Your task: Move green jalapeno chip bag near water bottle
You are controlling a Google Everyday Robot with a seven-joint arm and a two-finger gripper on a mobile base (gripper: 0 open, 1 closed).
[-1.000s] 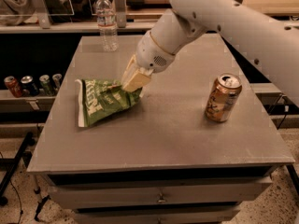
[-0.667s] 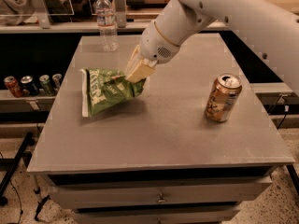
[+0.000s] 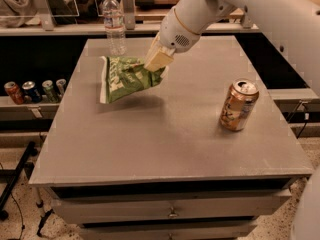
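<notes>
**Op:** Where's the gripper?
**Eng:** Your gripper is over the back-left part of the grey table. It sits at the end of the white arm, which comes in from the upper right of the view. Its beige fingers point down and left.

**Op:** Holding anything?
**Eng:** Yes. It's pinched onto the right end of the green jalapeno chip bag. The fingers are clenched on the foil, and the bag is bunched where they grip it.

**Op:** Bag on the table or off it?
**Eng:** Off, as far as you can see here. It hangs out to the left of the fingers, tilted, with the lettered face toward the camera. There's a dark shadow on the tabletop below it. Can't tell if the low left corner brushes the surface.

**Op:** And the bottle?
**Eng:** The water bottle stands upright near the table's back-left edge, white cap on. Your bag is near it, in front and slightly right. In this view the bag's top edge comes up just under the bottle's base. Can't tell the real gap in depth.

**Op:** Anything else on top?
**Eng:** One orange-brown drink can, upright with the tab end up. It's on the right side, well apart from bag and gripper.

**Op:** Around the table?
**Eng:** A row of small cans on a low shelf to the left. There's a drawer front under the tabletop.
</notes>
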